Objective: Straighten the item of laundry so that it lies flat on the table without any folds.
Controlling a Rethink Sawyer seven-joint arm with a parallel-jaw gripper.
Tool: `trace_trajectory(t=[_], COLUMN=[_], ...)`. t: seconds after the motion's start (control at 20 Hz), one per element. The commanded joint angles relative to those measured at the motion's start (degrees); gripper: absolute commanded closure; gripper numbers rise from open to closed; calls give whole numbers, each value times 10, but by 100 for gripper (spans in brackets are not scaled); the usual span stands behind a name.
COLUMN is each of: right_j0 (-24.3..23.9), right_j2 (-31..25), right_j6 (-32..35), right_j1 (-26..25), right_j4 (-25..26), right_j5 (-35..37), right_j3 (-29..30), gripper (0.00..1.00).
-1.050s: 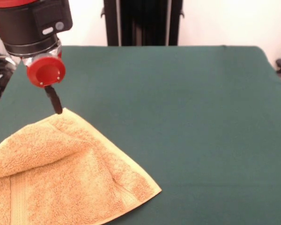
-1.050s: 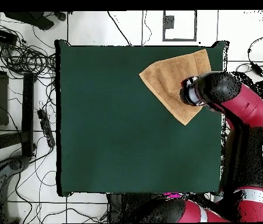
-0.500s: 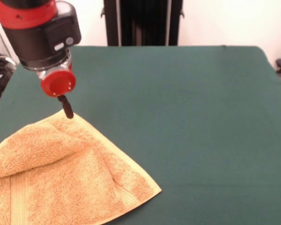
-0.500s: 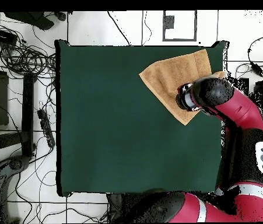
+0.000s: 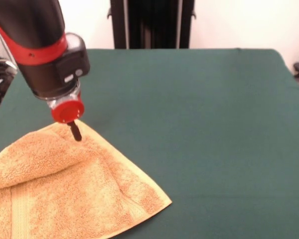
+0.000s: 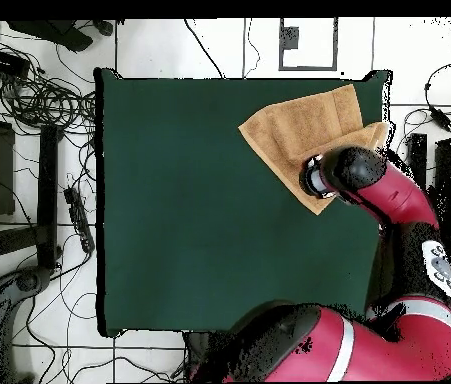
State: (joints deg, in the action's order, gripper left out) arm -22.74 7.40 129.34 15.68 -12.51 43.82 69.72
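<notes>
The orange-tan towel point(image 5: 74, 194) lies at the front view's lower left on the green table point(image 5: 214, 124), running past the picture's left and bottom edges. It is not flat: a thick fold runs across its left part, and a woven band shows near its left side. In the overhead view the towel point(image 6: 304, 120) sits at the table's point(image 6: 189, 200) upper right corner. My gripper point(image 5: 75, 132) hangs from the red and black arm, and its dark tip is a little above the towel just inside its far corner. From above the gripper point(image 6: 314, 180) is over the towel just inside that corner.
The table's left edge point(image 5: 2, 107) is close to the gripper, with cables on the floor beyond it. A black stand point(image 5: 152, 24) rises behind the table's far edge. Cables and floor gear point(image 6: 39, 150) lie left of the table in the overhead view.
The arm has come lower and slightly toward the towel's middle. Its dark tip has moved from the towel's far corner edge to above the cloth. The towel has not shifted.
</notes>
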Motion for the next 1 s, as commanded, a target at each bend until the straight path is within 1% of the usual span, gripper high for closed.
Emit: trace_trajectory(t=[0.05,0.15,0.2,0.45,0.5,0.6,0.75,0.9,1.0], right_j0=[10,10,12,1,-1,-3,-16,-29,-42], right_j2=[-35,-36,-38,-45,-44,-35,-32,-25,-35], right_j6=[81,79,79,69,72,79,82,76,56], right_j1=[-69,-76,-76,-99,-99,-97,-84,-70,-60], right_j4=[-4,-7,-7,-15,-19,-22,-30,-30,-33], right_j5=[-58,-54,-59,-44,-29,22,101,149,164], right_j3=[28,18,22,-1,0,-5,6,27,51], gripper=[0,0,0,0,0,0,0,0,0])
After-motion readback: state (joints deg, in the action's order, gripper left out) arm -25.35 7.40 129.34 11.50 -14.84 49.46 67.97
